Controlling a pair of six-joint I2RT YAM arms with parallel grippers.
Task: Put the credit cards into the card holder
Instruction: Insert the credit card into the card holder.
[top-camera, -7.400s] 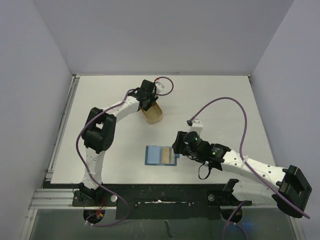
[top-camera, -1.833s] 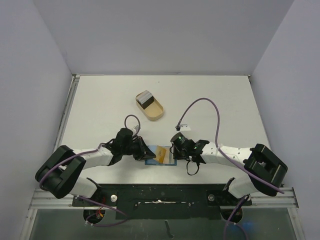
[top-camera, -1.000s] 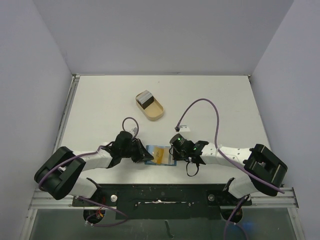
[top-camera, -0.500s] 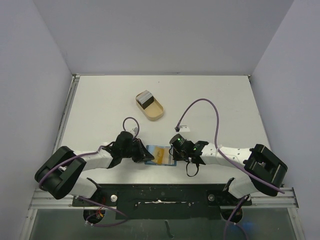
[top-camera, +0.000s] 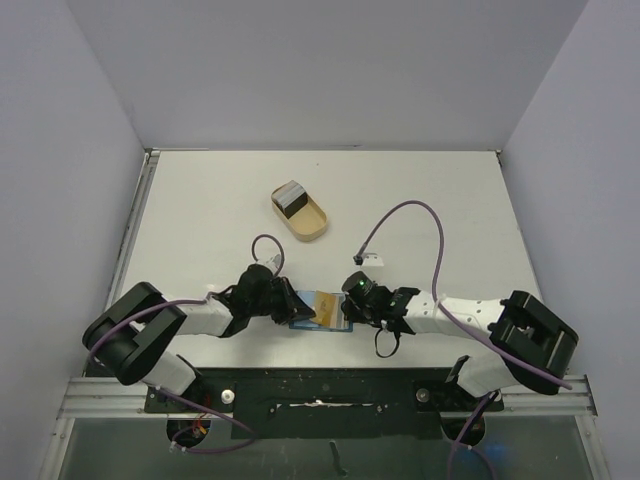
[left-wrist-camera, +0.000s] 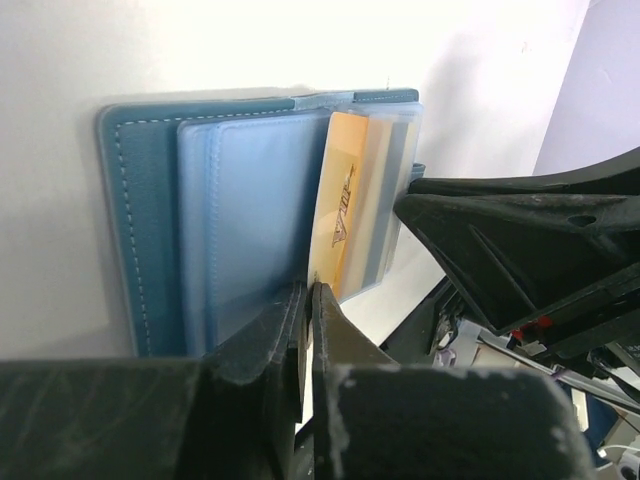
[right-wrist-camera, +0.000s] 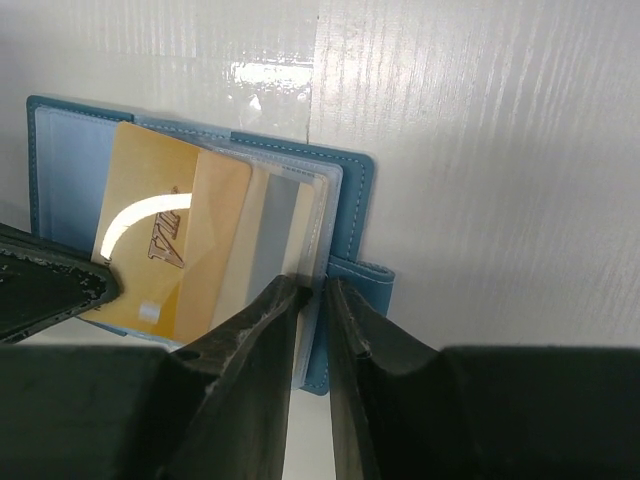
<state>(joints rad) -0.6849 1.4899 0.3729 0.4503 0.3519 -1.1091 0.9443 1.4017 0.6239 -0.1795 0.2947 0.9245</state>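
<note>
The teal card holder (top-camera: 304, 321) lies open near the table's front edge, its pale blue pockets (left-wrist-camera: 250, 210) facing up. My left gripper (top-camera: 299, 305) is shut on the near edge of a tan-orange credit card (left-wrist-camera: 342, 215), which leans into the holder's clear sleeves. From the right, my right gripper (top-camera: 349, 304) is shut on the holder's right-hand sleeves and cover (right-wrist-camera: 352, 215), beside the snap tab (right-wrist-camera: 366, 272). The orange card (right-wrist-camera: 165, 245) shows in the right wrist view too, overlapping the sleeves. More credit cards (top-camera: 290, 196) stand stacked in the tray.
A tan oblong tray (top-camera: 314, 231) sits further back on the white table, left of centre. A purple cable (top-camera: 420, 215) loops over the table behind the right arm. Both arms lie low along the front edge, their fingers close together over the holder.
The left arm came from the tray to the holder and gripped the orange card. Over the last second it edged slightly right, the card with it. The right gripper stayed at the holder.
</note>
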